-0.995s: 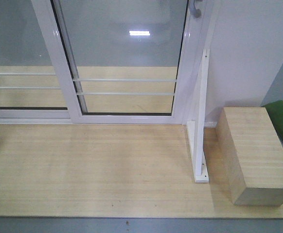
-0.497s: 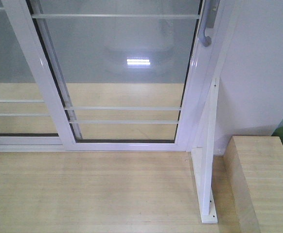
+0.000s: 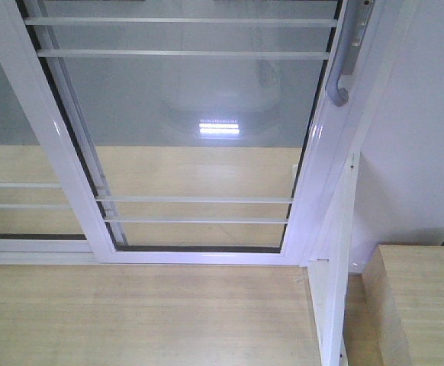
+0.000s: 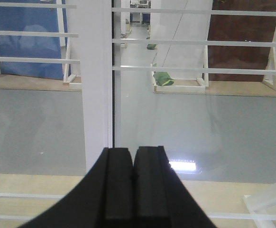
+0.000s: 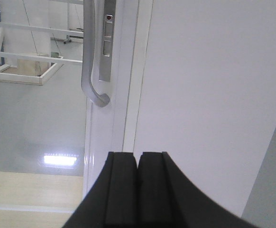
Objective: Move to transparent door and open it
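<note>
- Wood floor, light and smooth, runs up to the foot of the glass.
- Both pincers are pressed together and hold nothing: the left pincer and the right pincer.
- The transparent door stands right ahead of both pincers, near but not touching.
- Its grey handle is up and to the left of the right pincer. A small lock plate sits just right of the handle.
- I think the step now is to get close and line up on that handle.
- To do it well, I would roll in slow and straight, then lift the right pincer up and to the left.
- I would spread the pincer before it gets there, so it goes around the bar and does not bump the glass.
- The handle is on the wall side, so I guess the door slides away from the wall, to the left of the right pincer. I would push sideways, not forward.
- A white wall fills the space to the right of the right pincer.
- Low on that side are a wooden box and a thin white brace between the box and the door. I must keep clear of both.
- Something green peeks in at the far right edge, but too little shows to name it.
- Past the glass, beyond the left pincer, a shiny grey floor glares under a lamp.
</note>
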### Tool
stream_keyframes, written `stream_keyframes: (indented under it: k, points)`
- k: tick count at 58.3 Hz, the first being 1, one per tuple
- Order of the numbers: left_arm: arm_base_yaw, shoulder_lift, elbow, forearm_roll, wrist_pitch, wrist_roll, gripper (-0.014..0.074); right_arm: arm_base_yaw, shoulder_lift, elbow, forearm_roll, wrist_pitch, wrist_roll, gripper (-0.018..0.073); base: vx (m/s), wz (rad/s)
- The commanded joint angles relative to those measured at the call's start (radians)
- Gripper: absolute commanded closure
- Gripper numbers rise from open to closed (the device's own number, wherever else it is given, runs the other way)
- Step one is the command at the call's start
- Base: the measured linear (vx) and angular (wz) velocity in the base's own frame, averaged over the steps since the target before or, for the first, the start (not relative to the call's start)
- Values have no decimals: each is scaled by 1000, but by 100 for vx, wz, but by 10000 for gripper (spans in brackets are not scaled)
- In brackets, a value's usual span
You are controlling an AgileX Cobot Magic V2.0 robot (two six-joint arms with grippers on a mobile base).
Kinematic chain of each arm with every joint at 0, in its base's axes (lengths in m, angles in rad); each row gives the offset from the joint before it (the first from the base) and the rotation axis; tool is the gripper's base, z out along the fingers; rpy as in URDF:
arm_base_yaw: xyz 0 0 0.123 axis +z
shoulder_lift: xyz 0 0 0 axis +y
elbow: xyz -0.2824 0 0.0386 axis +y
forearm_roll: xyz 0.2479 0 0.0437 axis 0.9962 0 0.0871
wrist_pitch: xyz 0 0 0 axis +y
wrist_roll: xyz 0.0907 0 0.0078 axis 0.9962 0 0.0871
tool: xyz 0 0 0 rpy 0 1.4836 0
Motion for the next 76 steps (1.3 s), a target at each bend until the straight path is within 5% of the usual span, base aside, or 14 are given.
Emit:
stream_keyframes:
  k: [1, 76]
  points:
    - [-4, -2, 31, -4, -80, 1, 602, -6, -8, 14, 0, -85, -2, 567, 20, 2]
    - [-3, 8, 31, -4, -84, 1, 602, -7, -2, 14, 0, -85, -2, 567, 6, 0]
